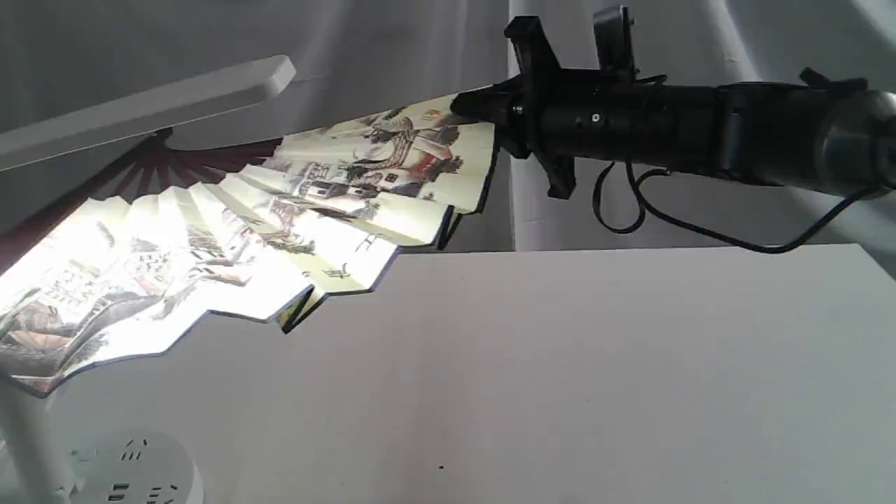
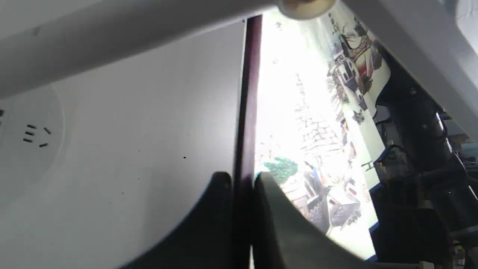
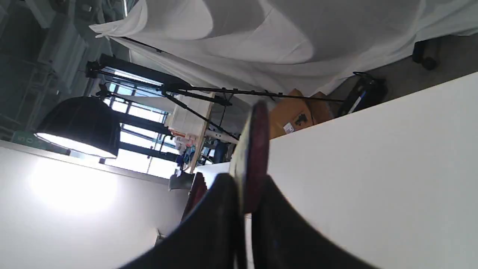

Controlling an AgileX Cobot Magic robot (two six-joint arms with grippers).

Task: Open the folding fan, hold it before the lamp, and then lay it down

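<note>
The folding fan (image 1: 231,231) is spread open in the air above the white table, its painted cream leaf lit brightly under the lamp's bar head (image 1: 140,108). The lamp's pole (image 1: 31,434) and round base (image 1: 129,469) stand at the near left. My right gripper (image 1: 465,106) is shut on the fan's right end rib, seen edge-on as a maroon rib (image 3: 254,157) between the fingers. The left gripper (image 2: 242,179) is shut on the other maroon end rib (image 2: 248,93), with the glowing leaf (image 2: 306,123) beside it. In the exterior view the left gripper is out of frame.
The white table (image 1: 560,364) stretches out below and to the right of the fan. White cloth hangs behind it. The right arm (image 1: 700,133) with its looping cable (image 1: 630,210) reaches in from the right. A black studio light (image 3: 78,127) and stands show beyond the table.
</note>
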